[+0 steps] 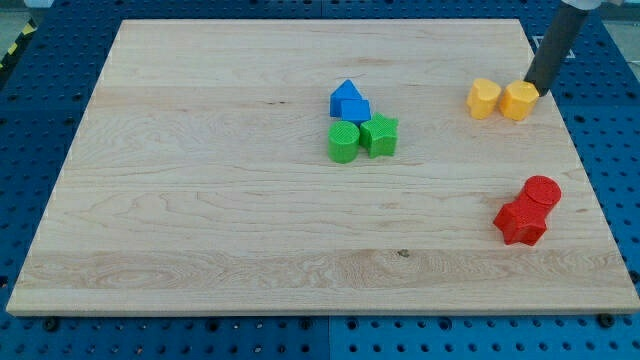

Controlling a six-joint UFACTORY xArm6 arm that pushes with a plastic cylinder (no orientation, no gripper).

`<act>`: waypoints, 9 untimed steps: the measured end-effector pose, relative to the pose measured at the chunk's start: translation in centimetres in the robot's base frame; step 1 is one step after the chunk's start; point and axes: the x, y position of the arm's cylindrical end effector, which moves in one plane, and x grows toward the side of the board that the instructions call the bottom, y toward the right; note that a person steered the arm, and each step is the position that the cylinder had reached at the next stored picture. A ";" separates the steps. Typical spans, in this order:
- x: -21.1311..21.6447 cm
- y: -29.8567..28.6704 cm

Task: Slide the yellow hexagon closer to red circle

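A pale wooden table (pixel 200 200) sits on a blue pegboard base (pixel 40 90). There are no jaws on this arm, only a dark rod; its tip (pixel 531 89) touches the top right edge of the right yellow block (pixel 519 101), which looks like the hexagon. A second yellow block (pixel 484 98) sits just beside it on the view's left. Below them, well apart, the red circle (pixel 541 192) touches another red block (pixel 520 221). Near the middle cluster two blue blocks (pixel 348 101), a green cylinder (pixel 343 142) and a green star-like block (pixel 379 135). No writing is legible
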 end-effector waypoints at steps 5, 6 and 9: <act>-0.3 -2.6; -0.3 -2.8; 4.9 -5.2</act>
